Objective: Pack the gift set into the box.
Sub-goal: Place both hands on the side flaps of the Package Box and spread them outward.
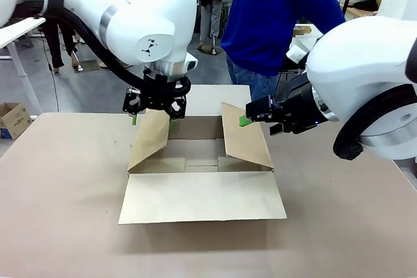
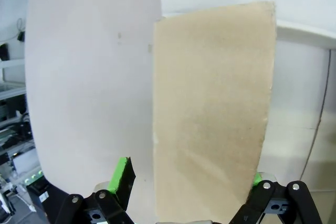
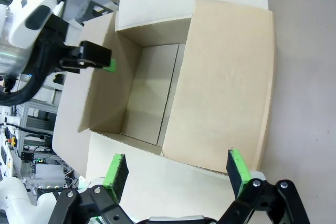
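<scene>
Left jaws and right jaws are both apart, the left pair straddling a side flap (image 1: pixel 246 136) of the brown corrugated cardboard carton (image 1: pixel 202 196). We're likely opening it for packing.

The box (image 1: pixel 202 206) is plain tan-brown cardboard, unprinted; the table (image 1: pixel 58 226) under it is a duller grey-brown. Flanking the box, the left gripper (image 1: pixel 152 120) and right gripper (image 3: pixel 177 171) are black with bright green pads (image 1: pixel 244 120) — on white arms (image 1: pixel 150 24). Beyond it, a person's top (image 1: pixel 273 11) is deep blue.
</scene>
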Motion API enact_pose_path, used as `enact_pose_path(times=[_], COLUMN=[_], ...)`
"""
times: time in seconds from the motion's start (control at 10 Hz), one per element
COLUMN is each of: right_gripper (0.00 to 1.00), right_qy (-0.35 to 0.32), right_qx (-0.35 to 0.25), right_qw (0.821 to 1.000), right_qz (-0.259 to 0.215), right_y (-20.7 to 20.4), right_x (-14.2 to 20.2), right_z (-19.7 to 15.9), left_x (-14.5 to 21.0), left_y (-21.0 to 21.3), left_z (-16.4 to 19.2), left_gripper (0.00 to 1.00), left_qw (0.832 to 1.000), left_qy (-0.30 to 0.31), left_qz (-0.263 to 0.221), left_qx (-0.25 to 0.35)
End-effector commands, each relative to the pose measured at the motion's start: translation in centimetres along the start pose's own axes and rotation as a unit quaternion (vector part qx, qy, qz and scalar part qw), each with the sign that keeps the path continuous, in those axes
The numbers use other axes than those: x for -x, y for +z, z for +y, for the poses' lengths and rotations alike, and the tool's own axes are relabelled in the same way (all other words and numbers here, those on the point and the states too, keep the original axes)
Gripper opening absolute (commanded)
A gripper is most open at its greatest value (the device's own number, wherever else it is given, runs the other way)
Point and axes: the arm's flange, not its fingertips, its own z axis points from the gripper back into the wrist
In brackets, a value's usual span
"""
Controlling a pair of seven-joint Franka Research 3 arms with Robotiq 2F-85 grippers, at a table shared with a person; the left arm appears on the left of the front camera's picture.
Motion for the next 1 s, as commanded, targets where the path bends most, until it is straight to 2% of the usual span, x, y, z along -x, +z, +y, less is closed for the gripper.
enact_pose_path(times=[0.0,0.3,0.7,0.9], right_gripper=[1.0,1.0,1.0,1.0], right_qy=[-0.002,-0.002,-0.002,-0.002], right_qx=[0.0,0.0,0.0,0.0], right_qw=[1.0,1.0,1.0,1.0], right_qz=[-0.005,-0.005,-0.005,-0.005], right_y=[0.1,0.1,0.1,0.1], right_x=[-0.1,-0.1,-0.1,-0.1], right_z=[0.0,0.0,0.0,0.0], left_x=[0.5,0.2,-0.1,1.1], left_y=[1.1,1.8,-0.5,-3.4], left_z=[2.9,7.4,14.5,17.9], left_gripper=[1.0,1.0,1.0,1.0], left_qw=[0.999,0.998,0.99,0.984], left_qy=[0.028,0.064,0.134,0.148], left_qz=[-0.021,-0.028,-0.006,0.024], left_qx=[-0.008,-0.007,0.035,0.097])
